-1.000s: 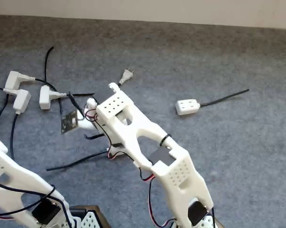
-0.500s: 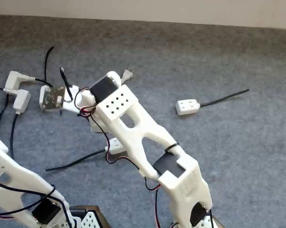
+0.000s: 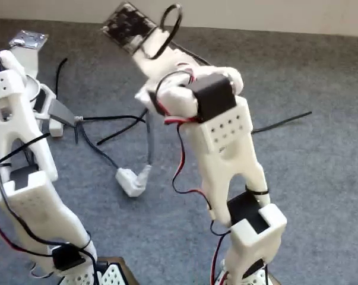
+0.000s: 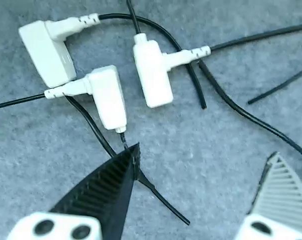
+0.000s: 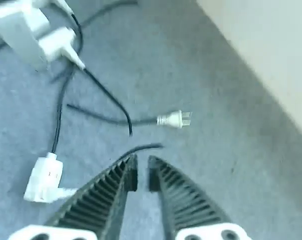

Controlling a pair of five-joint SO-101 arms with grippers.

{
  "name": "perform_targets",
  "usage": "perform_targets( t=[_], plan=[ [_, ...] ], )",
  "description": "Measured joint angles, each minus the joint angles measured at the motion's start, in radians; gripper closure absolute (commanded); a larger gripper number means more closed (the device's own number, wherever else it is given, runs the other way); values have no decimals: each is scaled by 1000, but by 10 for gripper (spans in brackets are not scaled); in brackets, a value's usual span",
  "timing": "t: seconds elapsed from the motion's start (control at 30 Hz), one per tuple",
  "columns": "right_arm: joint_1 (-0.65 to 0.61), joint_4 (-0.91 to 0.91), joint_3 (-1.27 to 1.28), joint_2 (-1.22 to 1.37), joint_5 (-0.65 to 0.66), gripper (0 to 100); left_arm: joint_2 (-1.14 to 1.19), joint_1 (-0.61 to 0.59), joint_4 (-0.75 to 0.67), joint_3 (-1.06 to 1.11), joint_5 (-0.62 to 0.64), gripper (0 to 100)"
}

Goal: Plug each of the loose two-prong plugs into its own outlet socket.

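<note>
Several plugs look plugged in already: on the grey carpeted tabletop (image 3: 321, 196), white plastic outlet blocks (image 4: 153, 75) on black cords lie under my left tool (image 4: 205, 152), spread wide and empty, and the small white two-prong plug (image 5: 175, 119) lies loose, prongs bare, beyond my right tool (image 5: 140, 172), nearly pressed together on nothing. Since a second ago my white right arm (image 3: 226, 148) has reared high and my left arm (image 3: 24, 178) has swung in over the blocks.

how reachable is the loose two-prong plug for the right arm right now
Probably yes: the two-prong plug lies on open carpet ahead of the right gripper, with only a thin black cable end between them. Its jaws stand almost shut, so it would need to open first.
</note>
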Motion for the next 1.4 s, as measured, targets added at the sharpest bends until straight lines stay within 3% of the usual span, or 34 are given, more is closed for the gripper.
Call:
perform_targets(
  t=[0.1,0.23,0.43,0.5,0.6,0.87,1.03,1.17,1.4],
  plan=[
    [14,0,107,-15,-2,653,-49,9,3,68,-5,625],
    [64,0,124,-95,-12,691,-130,81,3,158,-104,625],
    [419,0,245,-321,-247,775,-370,298,3,384,-362,625],
    [534,0,417,-414,-270,779,-479,387,3,512,-470,625],
    [577,-46,773,-562,-204,779,-641,497,-51,738,-609,625],
    [624,-621,1860,-1025,-173,779,-810,551,-514,1250,-704,625],
    [624,-727,2202,-1221,-173,779,-741,557,-632,1269,-727,621],
    [624,-740,2269,-1303,-173,779,-618,557,-710,1215,-727,621],
    [624,-809,2323,-1343,-173,779,-414,559,-721,1094,-730,624]
  ],
)
